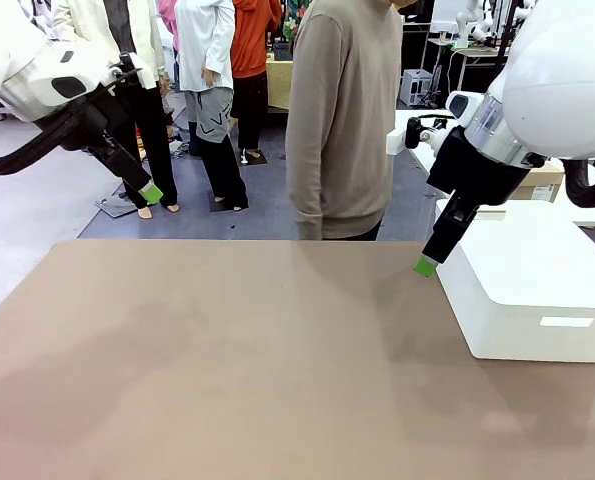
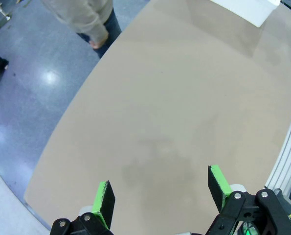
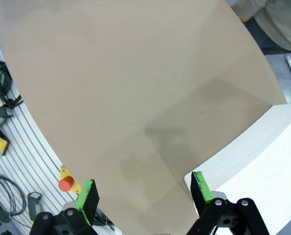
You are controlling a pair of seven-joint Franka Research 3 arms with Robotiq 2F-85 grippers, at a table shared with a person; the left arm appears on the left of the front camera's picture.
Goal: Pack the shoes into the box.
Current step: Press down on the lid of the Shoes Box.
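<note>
The tan tabletop (image 1: 227, 370) lies bare in front of me, with a white box (image 1: 537, 300) at its right edge as the one landmark. I can spot no shoes anywhere, so I cannot tell where they are.

The right hand (image 1: 426, 265) hangs just beside the white box's near left corner, above the tabletop. From the front I see one green pad; its wrist view shows both fingers (image 3: 88, 193) spread wide, nothing between them, the box's corner (image 3: 262, 166) beside one finger.

The left hand (image 1: 151, 193) hovers well apart from the white box, off the far left corner. Its wrist view shows it released, fingers (image 2: 104, 200) wide, and the white box (image 2: 248, 10) far across the tabletop.

A person (image 1: 342, 120) in a beige sweater stands at the far edge, near the white box; the left wrist view catches the sleeve and hand (image 2: 96, 41).
</note>
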